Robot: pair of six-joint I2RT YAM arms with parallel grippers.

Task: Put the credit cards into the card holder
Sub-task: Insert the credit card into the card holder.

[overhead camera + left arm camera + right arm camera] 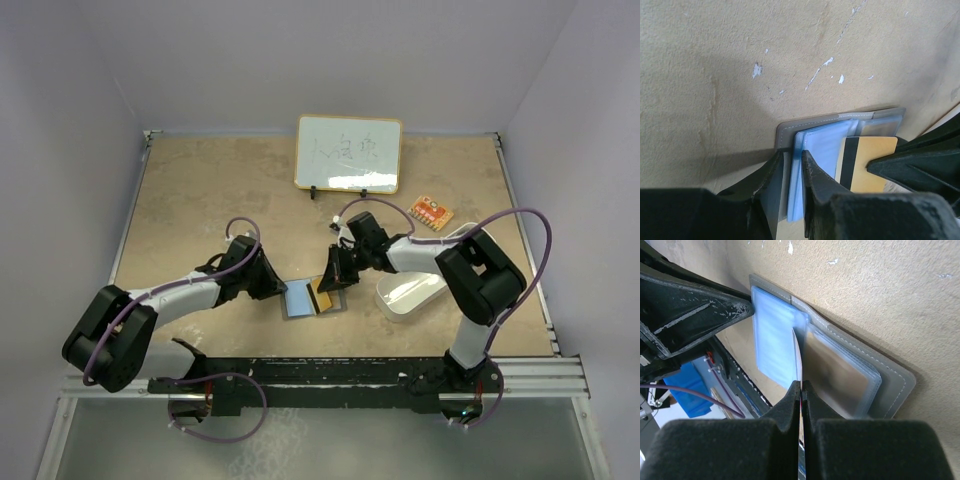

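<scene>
The grey card holder (pixel 335 305) lies open on the table, also in the left wrist view (pixel 810 125) and the right wrist view (pixel 890 375). The light blue card (pixel 297 299) (pixel 822 145) (pixel 772 340) sits among the clear sleeves of its left half. My left gripper (pixel 272 285) (pixel 790 155) is shut on that left flap and the blue card. My right gripper (pixel 335 278) (pixel 801 384) is shut on the orange-gold card (pixel 322 297) (pixel 870 160). It holds the card on edge (pixel 799 360) at the fold, between the blue sleeves and the empty right sleeves.
A white oblong tray (pixel 412 290) stands just right of the card holder, under my right arm. A small whiteboard (pixel 348 152) stands at the back. A small orange item (pixel 431 211) lies at the back right.
</scene>
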